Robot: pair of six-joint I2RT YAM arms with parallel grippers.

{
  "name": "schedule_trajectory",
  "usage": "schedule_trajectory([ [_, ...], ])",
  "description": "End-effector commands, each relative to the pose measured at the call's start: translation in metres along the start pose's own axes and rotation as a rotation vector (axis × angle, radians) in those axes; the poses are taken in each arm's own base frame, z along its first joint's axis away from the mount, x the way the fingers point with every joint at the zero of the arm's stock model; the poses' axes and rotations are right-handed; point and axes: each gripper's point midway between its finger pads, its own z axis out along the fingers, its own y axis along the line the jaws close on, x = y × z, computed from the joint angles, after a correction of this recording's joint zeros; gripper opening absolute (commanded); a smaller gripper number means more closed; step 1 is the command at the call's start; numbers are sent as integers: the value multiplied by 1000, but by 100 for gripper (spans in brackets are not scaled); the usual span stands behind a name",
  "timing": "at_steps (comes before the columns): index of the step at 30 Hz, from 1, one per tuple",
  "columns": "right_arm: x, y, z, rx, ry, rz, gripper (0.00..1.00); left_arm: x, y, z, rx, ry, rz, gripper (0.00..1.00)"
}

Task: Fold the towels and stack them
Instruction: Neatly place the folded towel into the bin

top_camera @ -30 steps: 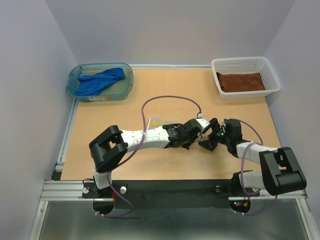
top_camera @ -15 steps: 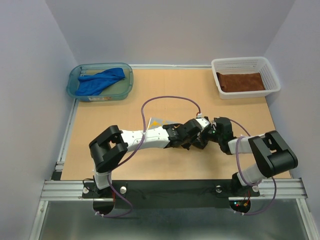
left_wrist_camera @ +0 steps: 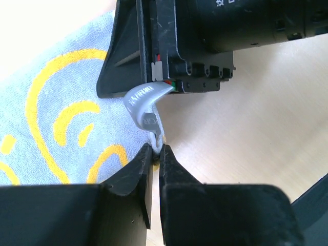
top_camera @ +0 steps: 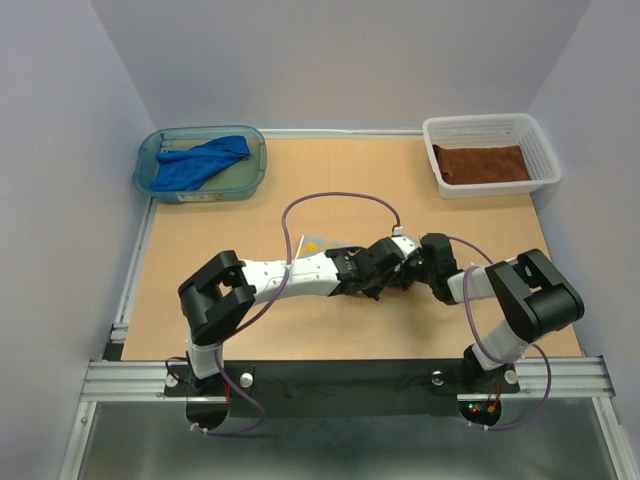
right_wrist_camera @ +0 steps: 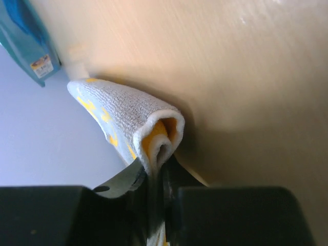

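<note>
The yellow towel (left_wrist_camera: pixel 51 128), grey-white with yellow arcs, lies at mid-table; in the top view only a corner (top_camera: pixel 315 243) shows from under the left arm. My left gripper (left_wrist_camera: pixel 156 154) is shut on its corner, just below a grey care tag (left_wrist_camera: pixel 146 100). My right gripper (right_wrist_camera: pixel 160 171) is shut on a folded edge of the same towel (right_wrist_camera: pixel 123 107), whose yellow inside shows. Both grippers, left (top_camera: pixel 383 278) and right (top_camera: pixel 408 262), meet nose to nose. The blue towel (top_camera: pixel 205 160) lies crumpled in the teal tub. The rust-brown towel (top_camera: pixel 485 163) lies folded in the white basket.
The teal tub (top_camera: pixel 150 178) stands at the back left and the white basket (top_camera: pixel 545 160) at the back right. The right gripper's black body (left_wrist_camera: pixel 205 31) fills the top of the left wrist view. A purple cable (top_camera: pixel 340 198) arcs over the left arm.
My right gripper has moved left up to the left gripper and closed from wide open onto the towel's edge. The left arm has stayed put, shut on the corner.
</note>
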Motion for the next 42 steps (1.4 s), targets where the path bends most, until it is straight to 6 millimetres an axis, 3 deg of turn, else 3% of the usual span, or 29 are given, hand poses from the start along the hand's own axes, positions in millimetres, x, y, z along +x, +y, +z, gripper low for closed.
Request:
schedule_trajectory([
  [1,-13,7,6,19,-52,-80,8,-29,-4,-12,7,-64,-28,22],
  [2,-13,4,6,35,-55,-89,5,-31,-3,-13,0,-67,-31,33],
  [3,-17,10,7,30,-64,-127,0,-33,-1,-14,-6,-69,-34,54],
  [5,-20,10,8,59,-60,-162,0,-39,7,-18,-28,-79,-59,73],
  [7,-25,15,10,77,-64,-213,1,-45,18,-22,-43,-91,-86,79],
  [8,-33,32,12,56,-75,-295,1,-52,25,-30,-47,-113,-104,81],
  [9,-37,29,12,84,-67,-314,1,-52,34,-33,-58,-117,-120,84],
  [12,-58,53,11,82,-65,-429,0,-62,70,-55,-84,-171,-182,88],
  [14,-74,53,13,119,-75,-496,0,-70,92,-76,-99,-221,-204,89],
  [15,-90,66,10,131,-99,-518,0,-66,117,-80,-137,-223,-236,90],
  [16,-99,60,12,168,-91,-570,0,-65,127,-86,-147,-233,-244,90],
  [17,-116,74,8,178,-118,-596,1,-63,153,-97,-188,-258,-271,90],
  [20,-140,86,9,192,-104,-725,2,-57,194,-117,-258,-303,-306,90],
  [21,-154,110,5,185,-119,-774,6,-44,220,-119,-311,-290,-334,90],
  [24,-178,108,1,315,-80,-909,6,-26,258,-128,-394,-312,-381,90],
  [25,-196,135,-6,327,-134,-995,0,-23,280,-136,-448,-342,-423,90],
  [26,-205,129,-8,377,-112,-990,1,-13,287,-134,-465,-338,-444,90],
  [28,-223,141,-16,395,-131,-1044,0,-3,300,-135,-509,-347,-481,90],
  [29,-238,161,-28,382,-171,-1063,0,3,303,-131,-523,-346,-489,90],
  [31,-255,170,-34,390,-196,-1082,1,9,307,-127,-546,-330,-492,90],
  [32,-272,186,-48,386,-243,-1119,1,10,308,-125,-547,-322,-496,90],
  [34,-287,187,-56,404,-247,-1113,0,10,309,-123,-551,-322,-499,90],
  [35,-296,200,-68,394,-269,-1133,0,13,312,-121,-566,-309,-500,90],
  [36,-298,202,-68,394,-266,-1145,0,15,313,-120,-575,-304,-501,90],
  [42,-349,212,-124,384,-376,-1180,0,27,317,-108,-597,-259,-505,89],
])
